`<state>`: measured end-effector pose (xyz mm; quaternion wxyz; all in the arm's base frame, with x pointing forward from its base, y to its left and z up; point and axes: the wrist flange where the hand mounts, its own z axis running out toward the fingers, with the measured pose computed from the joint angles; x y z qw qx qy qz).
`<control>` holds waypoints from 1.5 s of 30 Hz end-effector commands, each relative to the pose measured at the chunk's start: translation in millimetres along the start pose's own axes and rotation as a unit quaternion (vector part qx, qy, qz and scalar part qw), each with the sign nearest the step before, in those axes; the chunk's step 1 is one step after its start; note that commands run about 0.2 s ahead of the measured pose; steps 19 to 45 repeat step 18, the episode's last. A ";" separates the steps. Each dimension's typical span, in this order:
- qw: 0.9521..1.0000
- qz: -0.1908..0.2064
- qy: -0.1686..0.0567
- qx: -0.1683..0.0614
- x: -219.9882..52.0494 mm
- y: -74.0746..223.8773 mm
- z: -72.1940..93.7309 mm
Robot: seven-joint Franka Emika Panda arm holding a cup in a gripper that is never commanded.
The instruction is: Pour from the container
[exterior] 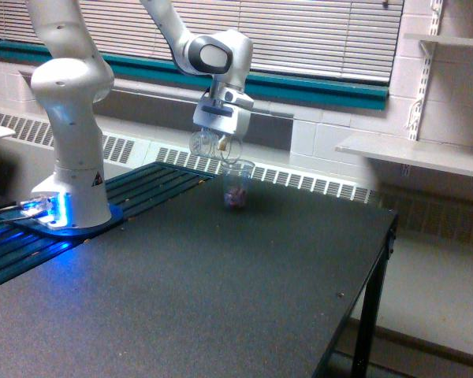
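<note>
The container (206, 144), a small rounded clear cup with a loop handle, hangs tipped on its side under my gripper (217, 131), which is shut on it. It looks empty of bits now. Its mouth points toward the exterior view's right, just above and left of the rim of a taller clear tumbler (236, 185). That tumbler stands upright on the black table (221, 283) and shows reddish-brown bits at its bottom.
The arm's white base (71, 157) stands at the exterior view's left on a slatted dark platform with a blue light. The table's edge runs down the right side, with a drop to the floor. A white shelf (410, 153) is on the wall at right.
</note>
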<state>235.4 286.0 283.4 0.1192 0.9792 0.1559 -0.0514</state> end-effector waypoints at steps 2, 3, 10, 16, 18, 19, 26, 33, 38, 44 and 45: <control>1.000 0.009 0.009 0.000 5.3 1.4 -6.9; 1.000 0.011 0.012 0.001 6.0 2.0 -8.1; 0.999 0.027 0.029 0.010 12.8 7.4 -18.3; 0.998 0.039 0.045 0.020 17.7 12.7 -26.4; 0.998 0.039 0.047 0.021 17.4 13.0 -27.3; 0.998 0.039 0.047 0.021 17.4 13.0 -27.3; 0.998 0.039 0.047 0.021 17.4 13.0 -27.3; 0.998 0.039 0.047 0.021 17.4 13.0 -27.3; 0.998 0.039 0.047 0.021 17.4 13.0 -27.3; 0.998 0.039 0.047 0.021 17.4 13.0 -27.3; 0.998 0.039 0.047 0.021 17.4 13.0 -27.3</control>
